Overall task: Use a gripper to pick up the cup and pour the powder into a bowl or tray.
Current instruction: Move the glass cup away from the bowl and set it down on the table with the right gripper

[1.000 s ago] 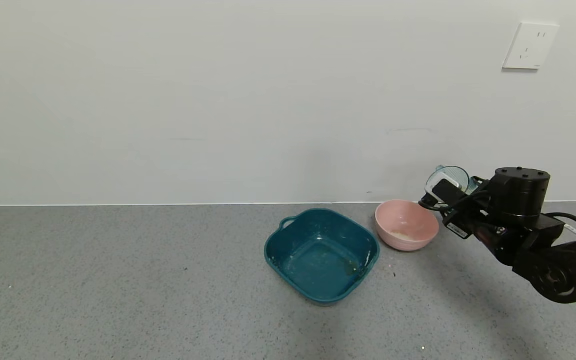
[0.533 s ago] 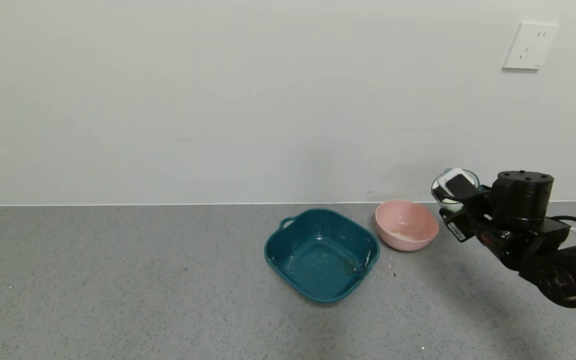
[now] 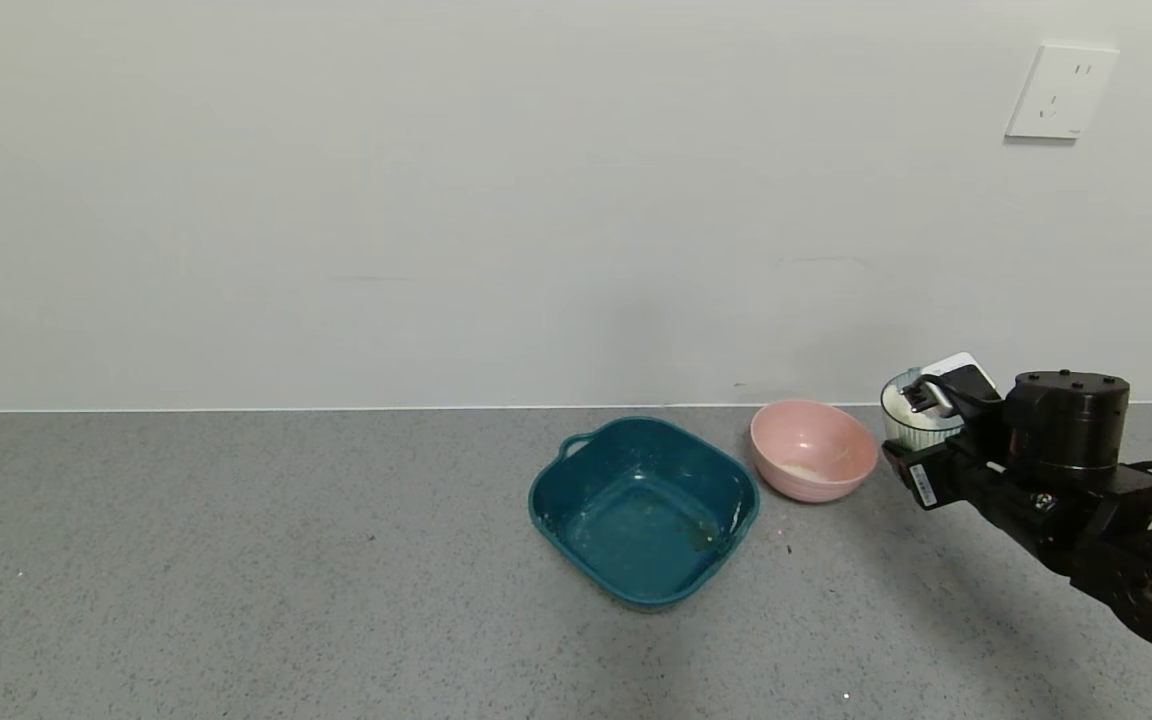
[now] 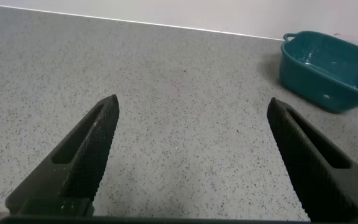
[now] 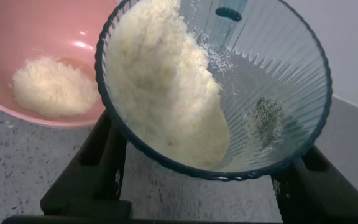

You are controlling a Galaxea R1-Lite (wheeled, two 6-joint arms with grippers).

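Observation:
My right gripper point(image 3: 924, 408) is shut on the ribbed pale blue-green cup point(image 3: 908, 422), holding it just right of the pink bowl point(image 3: 814, 450), a little above the counter and close to upright. In the right wrist view the cup point(image 5: 272, 93) sits between the black fingers point(image 5: 98, 168), and white powder point(image 5: 166, 81) lies heaped against its wall on the bowl side. The pink bowl point(image 5: 36, 31) holds a small white heap of powder point(image 5: 51, 87). My left gripper point(image 4: 192, 102) is open and empty over bare counter, out of the head view.
A dark teal square tray point(image 3: 576, 447) with handles stands left of the pink bowl; it also shows in the left wrist view point(image 4: 328, 68). A white wall socket point(image 3: 1061, 92) is on the wall at the upper right. The counter meets the wall just behind the bowl.
My right gripper has moved right and down, away from the bowl's rim, and has turned the cup from tilted toward the bowl back to near upright.

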